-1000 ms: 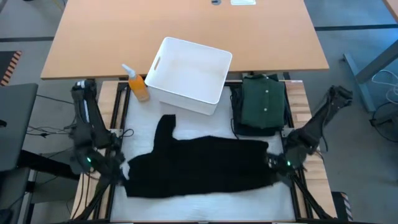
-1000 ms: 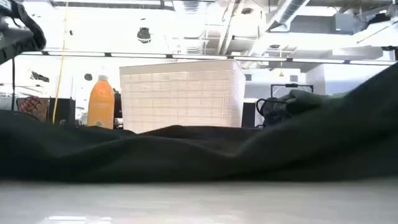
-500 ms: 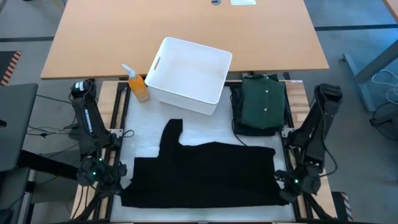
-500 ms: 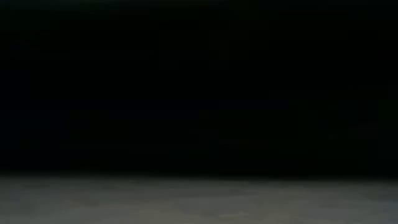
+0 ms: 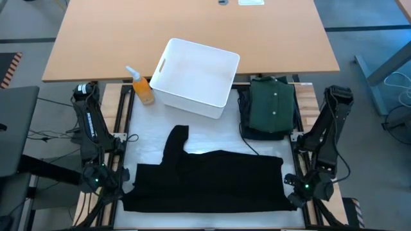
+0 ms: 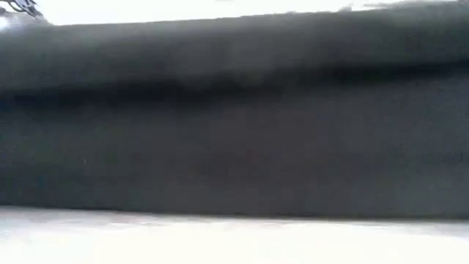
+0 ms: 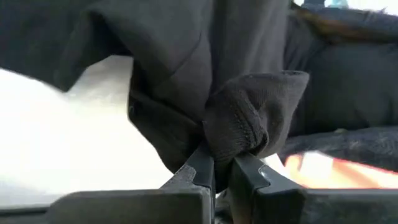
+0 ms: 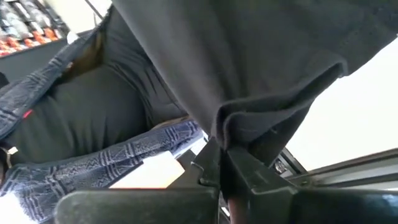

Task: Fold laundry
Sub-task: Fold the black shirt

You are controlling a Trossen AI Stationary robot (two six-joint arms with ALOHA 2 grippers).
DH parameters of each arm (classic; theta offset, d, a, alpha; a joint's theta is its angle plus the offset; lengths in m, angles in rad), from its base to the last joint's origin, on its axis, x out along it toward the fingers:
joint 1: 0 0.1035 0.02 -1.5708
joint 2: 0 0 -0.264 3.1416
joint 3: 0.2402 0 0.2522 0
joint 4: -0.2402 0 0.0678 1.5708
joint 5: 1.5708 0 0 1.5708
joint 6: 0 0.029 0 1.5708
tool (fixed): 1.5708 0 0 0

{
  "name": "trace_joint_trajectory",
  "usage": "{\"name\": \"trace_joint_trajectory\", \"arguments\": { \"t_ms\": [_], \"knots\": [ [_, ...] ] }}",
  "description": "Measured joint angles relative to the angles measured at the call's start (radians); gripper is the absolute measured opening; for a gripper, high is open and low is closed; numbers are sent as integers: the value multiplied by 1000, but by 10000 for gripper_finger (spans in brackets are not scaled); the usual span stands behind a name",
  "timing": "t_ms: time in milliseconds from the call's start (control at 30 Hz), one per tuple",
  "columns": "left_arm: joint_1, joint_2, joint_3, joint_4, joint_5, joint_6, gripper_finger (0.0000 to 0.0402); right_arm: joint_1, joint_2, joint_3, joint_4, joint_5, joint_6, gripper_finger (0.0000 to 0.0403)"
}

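Note:
A black garment [image 5: 205,183] lies spread wide across the near part of the table. One sleeve [image 5: 176,138] sticks out toward the far side. In the low view the black garment [image 6: 234,132] fills the picture just above the table top. My left gripper [image 5: 122,189] is shut on its near left corner. My right gripper [image 5: 289,192] is shut on its near right corner. A folded dark green buttoned shirt [image 5: 273,106] rests on a dark pile at the far right. My left gripper [image 7: 222,175] pinches a bunched, ribbed corner of the garment's edge [image 7: 239,140] between its two fingers, several layers crumpled together. It comes from the table's left, slanting down. The cloth runs away from it over the table. My right gripper [image 8: 231,171] pinches a folded-over hem edge [image 8: 249,127] at the garment's corner between its two fingers, more than one layer. It comes from the table's right, slanting down. The cloth stretches away from it, smooth.
A white plastic bin [image 5: 196,77] stands at the far middle, with an orange spray bottle [image 5: 142,86] to its left. A person's plaid sleeve [image 8: 124,165] shows beyond the table in the right wrist view. Bare white table [image 5: 212,138] lies between garment and bin.
Both grippers have gone down and toward the table's near edge, the right one also outward to the right, dragging the garment's corners with them. The garment has slid nearer and spread into a flatter, wider rectangle, and now blocks the low view.

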Motion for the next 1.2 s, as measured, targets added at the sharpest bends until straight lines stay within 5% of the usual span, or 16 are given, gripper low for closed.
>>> {"name": "trace_joint_trajectory", "arguments": {
  "t_ms": [433, 633, 800, 1000, 1200],
  "knots": [
    [1, -9, -2, -50, -4, -19, 101, -68, -2, -2, -90, -109, -60, 111],
    [8, -116, -2, -53, -1, 84, 114, -117, -74, -4, -98, -215, -128, 137],
    [37, -261, -2, -171, -128, 157, 114, -176, -165, -3, -138, -215, -137, 138],
    [156, -344, -2, -341, -490, 423, 114, -326, -202, -3, -257, -130, -364, 134],
    [410, -282, -2, -257, -534, 715, 114, -559, -164, -3, -190, -20, -775, 134]
  ]
}}
